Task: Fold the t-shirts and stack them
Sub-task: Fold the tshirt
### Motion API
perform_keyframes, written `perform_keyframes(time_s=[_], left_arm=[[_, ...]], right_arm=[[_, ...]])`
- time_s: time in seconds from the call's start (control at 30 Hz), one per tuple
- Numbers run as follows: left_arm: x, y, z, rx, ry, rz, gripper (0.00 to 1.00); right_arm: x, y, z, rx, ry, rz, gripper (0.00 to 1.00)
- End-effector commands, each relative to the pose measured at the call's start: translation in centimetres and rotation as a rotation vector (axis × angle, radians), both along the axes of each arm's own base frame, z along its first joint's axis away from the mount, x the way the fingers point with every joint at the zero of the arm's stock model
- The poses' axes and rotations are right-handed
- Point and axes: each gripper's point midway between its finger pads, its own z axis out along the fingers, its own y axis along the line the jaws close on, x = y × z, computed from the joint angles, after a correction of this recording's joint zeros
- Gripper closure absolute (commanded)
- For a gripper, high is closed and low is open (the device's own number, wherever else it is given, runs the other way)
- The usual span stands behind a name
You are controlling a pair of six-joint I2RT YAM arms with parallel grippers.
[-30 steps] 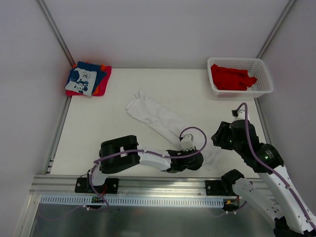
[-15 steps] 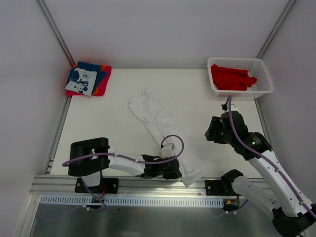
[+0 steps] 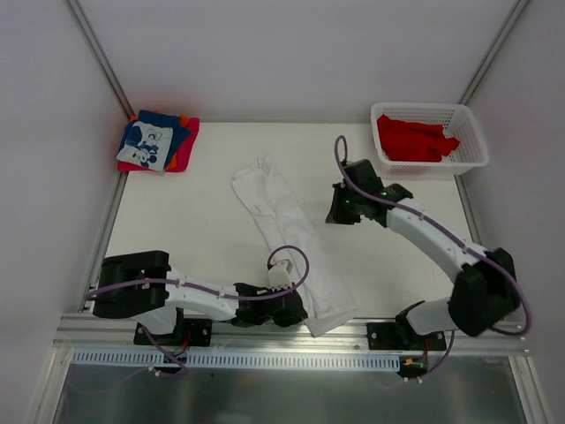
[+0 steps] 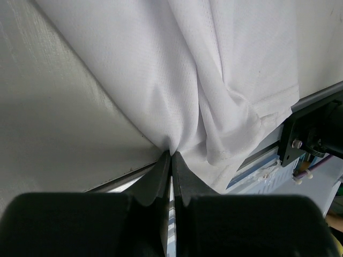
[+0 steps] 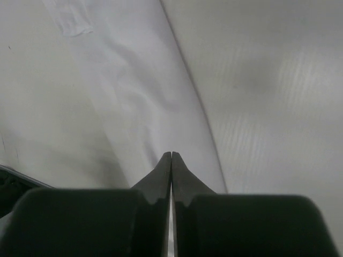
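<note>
Far-left corner: folded stack of shirts point(image 3: 157, 141) is sitting flat, blue w/ white print on top, red and orange edges peeking out under it. It's lying well apart from everything else.

Near edge, left of centre: left gripper point(image 4: 171, 156) is reaching in low from the left along the table point(image 3: 194, 230). In the wrist view we're seeing its jaws pressed together on a bunched fold of the white shirt point(image 3: 287, 234). The cloth is puckering into the pinch right at the tips.

Centre: the white shirt is lying as a long narrow strip, running diagonally from mid-table at the far left down to the near edge. The near end is spreading wider, and its corner is reaching the table's near edge just right of the left gripper.

Right of centre: right gripper point(image 5: 171, 155) is pointing down beside the strip's far half, on its right. From above we're seeing a gap between them. Jaws are together w/ nothing between them. In its wrist view the tips are lining up over the white cloth, but we can't tell if they're touching it.

Far-right corner: white lattice basket point(image 3: 430, 164) is holding the red shirts point(image 3: 413, 140), crumpled and unfolded.
</note>
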Motion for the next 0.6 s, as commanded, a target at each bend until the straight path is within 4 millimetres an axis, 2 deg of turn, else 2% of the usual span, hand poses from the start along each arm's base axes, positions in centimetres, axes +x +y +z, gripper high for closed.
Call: perform_keyframes(time_s=[0.0, 0.03, 0.07, 0.1, 0.13, 0.17, 0.2, 0.23, 0.27, 0.33, 0.37, 0.57], left_arm=[[-1.8, 8.8, -5.5, 0.388, 0.021, -0.061, 1.0], [-1.8, 8.7, -5.5, 0.391, 0.017, -0.062, 1.0], [-1.8, 8.6, -5.4, 0.39, 0.013, -0.06, 1.0], [-1.7, 8.8, -5.5, 0.398, 0.012, -0.06, 1.0], [-1.8, 8.7, -5.5, 0.4, 0.009, -0.061, 1.0], [-1.7, 8.8, -5.6, 0.403, 0.007, -0.059, 1.0], [-1.7, 8.8, -5.6, 0.403, 0.005, -0.059, 1.0], [-1.7, 8.9, -5.7, 0.409, 0.004, -0.062, 1.0], [-1.6, 8.9, -5.6, 0.412, 0.0, -0.063, 1.0], [-1.5, 8.8, -5.5, 0.416, -0.006, -0.067, 1.0], [-1.6, 8.7, -5.4, 0.414, -0.008, -0.072, 1.0], [-1.5, 8.6, -4.8, 0.407, -0.014, -0.063, 1.0]], right_arm=[[3.7, 6.9, 2.3, 0.103, -0.055, 0.153, 1.0], [4.0, 8.3, 0.2, 0.075, 0.001, 0.186, 1.0], [4.4, 9.2, 0.0, 0.072, 0.013, 0.209, 1.0], [5.5, 10.7, 1.3, 0.096, -0.01, 0.231, 1.0], [5.7, 11.5, 0.9, 0.107, 0.007, 0.256, 0.99], [6.3, 12.2, -0.9, 0.086, 0.041, 0.267, 0.99], [7.0, 13.4, -0.1, 0.102, 0.024, 0.288, 0.99], [7.2, 13.9, -0.7, 0.094, 0.042, 0.3, 1.0], [7.6, 14.3, -2.7, 0.071, 0.086, 0.304, 1.0], [8.2, 15.4, -2.9, 0.067, 0.084, 0.326, 1.0], [8.3, 15.6, -4.5, 0.053, 0.11, 0.328, 0.99], [8.9, 17.1, -8.0, 0.081, 0.175, 0.324, 1.0]])
